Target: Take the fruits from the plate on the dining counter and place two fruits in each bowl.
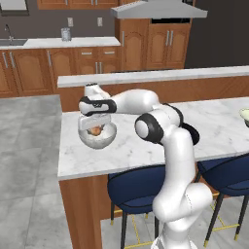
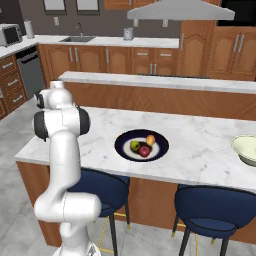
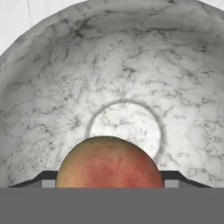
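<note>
Hovering over the grey speckled bowl (image 1: 97, 136) near the left end of the dining counter (image 1: 126, 151), the gripper (image 1: 96, 127) was clamped on the peach-coloured fruit (image 3: 109, 162), held above the bowl's pale bottom. On the navy plate (image 2: 141, 145) lay three fruits: yellow-green (image 2: 134, 145), red (image 2: 144, 150) and orange (image 2: 150, 139). At the counter's right edge sat the cream-green bowl (image 2: 246, 149).

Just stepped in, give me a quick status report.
Gripper shut on peach-coloured fruit, over the grey bowl. Three fruits left on plate. Cream bowl far right. Nothing in the way.
</note>
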